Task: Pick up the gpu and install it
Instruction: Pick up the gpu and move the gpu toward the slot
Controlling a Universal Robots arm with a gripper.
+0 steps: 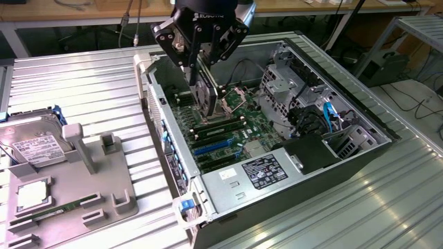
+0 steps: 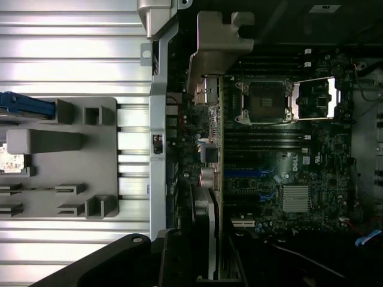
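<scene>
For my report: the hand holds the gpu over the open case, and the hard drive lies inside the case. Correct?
No: the exterior view shows the hard drive on the grey holder outside the case. The hand does hold the gpu over it.

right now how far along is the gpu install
Done: the gpu is off the tray and over the open case. In hand: the hand grips it on edge above the board. Left: it does not look seated yet, and the blue slots lie bare.
</scene>
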